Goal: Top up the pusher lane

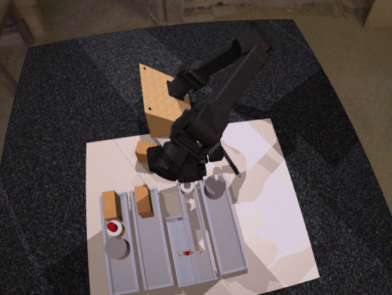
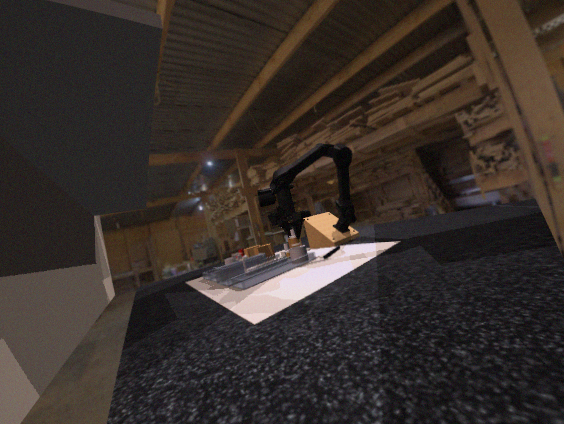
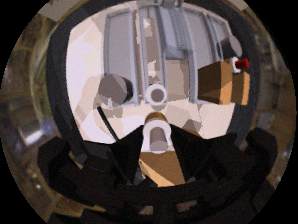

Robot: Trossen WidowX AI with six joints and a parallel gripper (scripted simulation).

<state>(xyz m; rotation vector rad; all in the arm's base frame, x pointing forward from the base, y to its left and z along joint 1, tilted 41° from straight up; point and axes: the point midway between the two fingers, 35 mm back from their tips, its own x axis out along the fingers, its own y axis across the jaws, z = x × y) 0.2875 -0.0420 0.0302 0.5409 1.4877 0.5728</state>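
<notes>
The gripper [image 2: 293, 237] [image 3: 156, 127] is pinching the loose jar [image 2: 293, 242] [image 3: 156, 131] by its narrow upper part, just outside the arm-side end of the sprung lane [image 1: 207, 270] [image 3: 161, 55]. In the wrist view, the held jar shows a white shoulder and a brown body; its base is too unclear to say whether it touches anything. The other jar [image 1: 187, 188] [image 3: 156, 94] stands inside the sprung lane, at its arm-side end, with its white ring facing up, visibly apart from the held one. A small red marker [image 1: 187, 253] sits toward the sprung lane's far end. Just beside the sprung lane, a grey cylinder [image 1: 215, 188] [image 2: 298, 252] [image 3: 113, 89] stands in the neighbouring tray [image 1: 229, 236] [image 3: 120, 55]. Across the sprung lane from that cylinder, an orange block [image 1: 143, 202] [image 3: 215, 82] rests in another tray [image 1: 154, 257]. Beyond the sprung lane's arm-side end lies a black rod [image 1: 231, 163] [image 2: 331, 251] [image 3: 107, 124], and farther from the lane stands a wooden wedge [image 1: 160, 99] [image 2: 320, 230]
</notes>
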